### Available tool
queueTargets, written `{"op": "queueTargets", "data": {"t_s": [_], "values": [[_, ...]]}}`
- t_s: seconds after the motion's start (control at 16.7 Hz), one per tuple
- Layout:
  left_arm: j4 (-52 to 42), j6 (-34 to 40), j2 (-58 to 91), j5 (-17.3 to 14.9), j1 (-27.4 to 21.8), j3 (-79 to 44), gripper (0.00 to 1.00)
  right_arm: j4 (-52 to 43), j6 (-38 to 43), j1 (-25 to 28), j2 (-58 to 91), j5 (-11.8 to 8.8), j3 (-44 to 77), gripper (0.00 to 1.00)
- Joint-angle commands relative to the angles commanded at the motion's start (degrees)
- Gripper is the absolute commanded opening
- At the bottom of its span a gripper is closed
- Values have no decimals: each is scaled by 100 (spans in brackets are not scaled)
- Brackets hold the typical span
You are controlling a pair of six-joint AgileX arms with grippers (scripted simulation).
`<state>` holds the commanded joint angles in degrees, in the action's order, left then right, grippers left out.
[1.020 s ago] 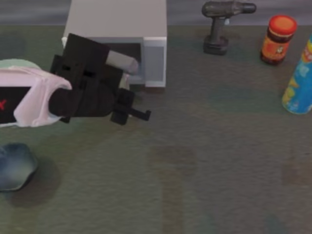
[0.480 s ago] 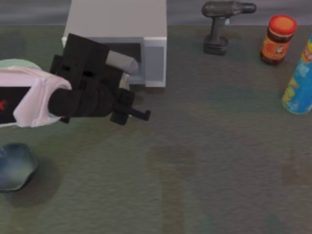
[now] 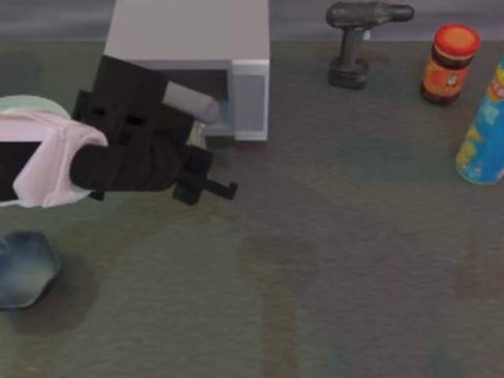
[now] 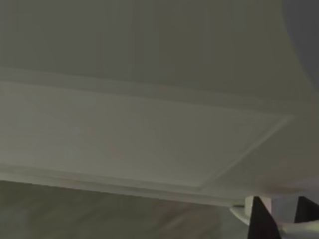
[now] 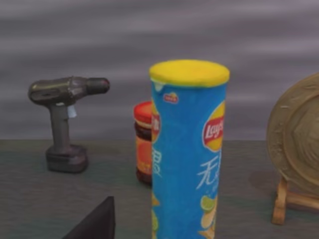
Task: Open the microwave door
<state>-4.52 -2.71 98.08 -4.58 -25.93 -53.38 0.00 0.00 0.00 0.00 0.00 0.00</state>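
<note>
The silver-grey microwave (image 3: 189, 31) stands at the back left of the table, its grey control panel (image 3: 250, 98) facing front. Dark cavity shows beside the panel. The microwave door (image 4: 149, 134) stands swung outward and fills the left wrist view; in the top view my left arm hides most of it. My left gripper (image 3: 203, 175) is in front of the microwave. Its dark fingertips (image 4: 260, 221) sit either side of a pale handle post on the door. My right gripper (image 5: 94, 224) shows only as a dark wedge, out of the top view.
A dark drill (image 3: 358, 39), a red-lidded jar (image 3: 447, 63) and a blue chips can (image 3: 482, 126) stand at the back right. A blue-grey lump (image 3: 24, 268) lies at the left edge. A round wooden plate on a stand (image 5: 296, 144) is beside the can.
My left gripper has shifted a little to the left and toward the front, keeping its hold at the door. Nothing else has moved.
</note>
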Motion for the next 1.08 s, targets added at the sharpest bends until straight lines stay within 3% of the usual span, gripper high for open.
{"op": "queueTargets", "data": {"t_s": [0.24, 1.08], "values": [[-9, -256, -90, -188, 118, 113, 0, 0, 0, 0, 0, 0, 0, 100], [-9, -262, -91, -192, 121, 116, 0, 0, 0, 0, 0, 0, 0, 100]]}}
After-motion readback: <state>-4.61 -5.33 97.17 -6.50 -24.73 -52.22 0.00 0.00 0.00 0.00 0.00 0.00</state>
